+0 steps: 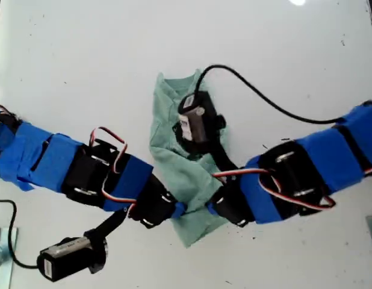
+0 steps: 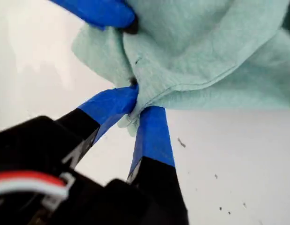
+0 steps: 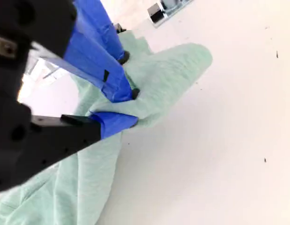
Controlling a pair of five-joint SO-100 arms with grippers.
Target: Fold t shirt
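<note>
You are looking down on a plain white table (image 1: 83, 54) that fills nearly the whole exterior view. A bright light glare (image 1: 297, 2) sits at its far edge, and small dark specks (image 1: 342, 42) dot the surface.

First arm (image 1: 53, 159), black servos wrapped in blue tape, enters from exterior view's left, stretched low toward centre. My first gripper (image 2: 138, 105), black with blue-taped fingers, is pinched tight on hem of pale sage-green cotton t shirt (image 2: 206, 47). Second arm (image 1: 318, 159), same build, enters from exterior view's right. My second gripper (image 3: 133, 108) is clamped on cloth fold. Gripper tips near each other, apart.
</note>
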